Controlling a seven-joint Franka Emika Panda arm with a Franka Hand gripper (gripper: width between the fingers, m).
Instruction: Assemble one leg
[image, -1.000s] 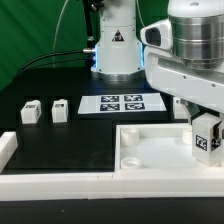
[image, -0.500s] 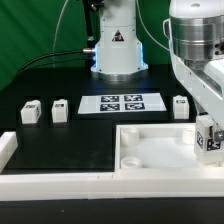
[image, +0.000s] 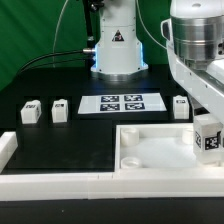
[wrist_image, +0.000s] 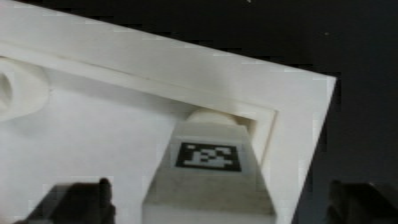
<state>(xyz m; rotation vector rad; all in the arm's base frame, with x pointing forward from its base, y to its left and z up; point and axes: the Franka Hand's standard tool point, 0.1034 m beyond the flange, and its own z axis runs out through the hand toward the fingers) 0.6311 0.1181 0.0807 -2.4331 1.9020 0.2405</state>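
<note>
A white leg with a black-and-white tag stands upright in the near corner of the big white panel, at the exterior view's right. In the wrist view the leg stands by the panel's raised rim. My gripper straddles the leg. Its dark fingertips stand wide apart with a gap on each side of the leg, so it is open. In the exterior view the arm hangs over the leg.
Three more legs lie on the black table: two at the exterior view's left and one at its right. The marker board lies behind the panel. A white rail runs along the front.
The leg stayed in the panel's corner. The fingers that held it now stand apart from it.
</note>
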